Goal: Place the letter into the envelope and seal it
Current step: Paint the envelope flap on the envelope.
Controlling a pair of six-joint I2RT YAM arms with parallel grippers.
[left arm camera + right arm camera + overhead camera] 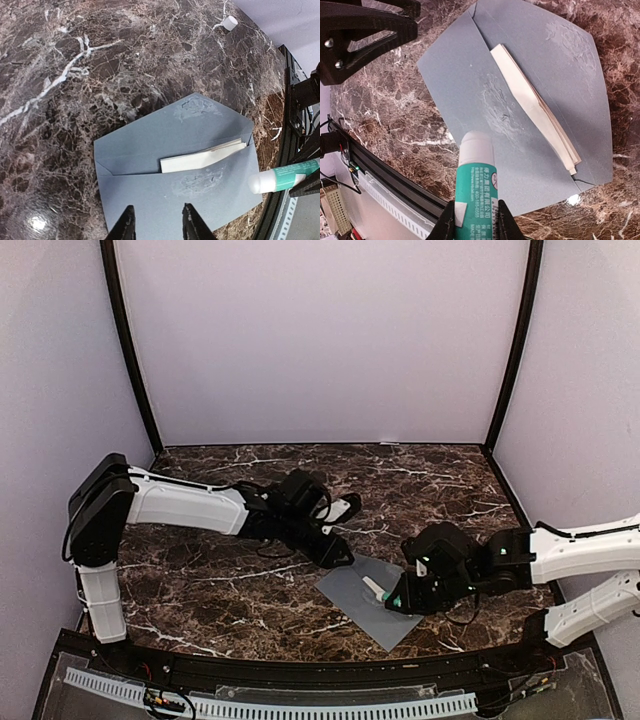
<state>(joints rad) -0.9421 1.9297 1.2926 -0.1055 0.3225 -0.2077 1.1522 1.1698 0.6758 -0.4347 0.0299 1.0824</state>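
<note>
The slate-grey envelope (pixel 385 625) (pixel 150 195) (pixel 455 65) lies flat on the marble near the front edge, its pointed flap open. Glue smears show on the flap and on the body. The cream folded letter (pixel 205 157) (pixel 535 107) sits in the pocket with its top edge sticking out. My left gripper (pixel 335 552) (pixel 159 222) hovers open over the envelope's long closed edge, nothing between its fingers (pixel 395 27). My right gripper (pixel 400 598) (pixel 475 220) is shut on a green-and-white glue stick (pixel 375 588) (pixel 285 177) (pixel 477 180), whose white tip is over the envelope body.
A small white cap (pixel 230 22) lies on the marble beyond the envelope. The black front rail of the table (pixel 290 125) (pixel 380 170) runs close beside the envelope. The booth's walls close in the back and both sides.
</note>
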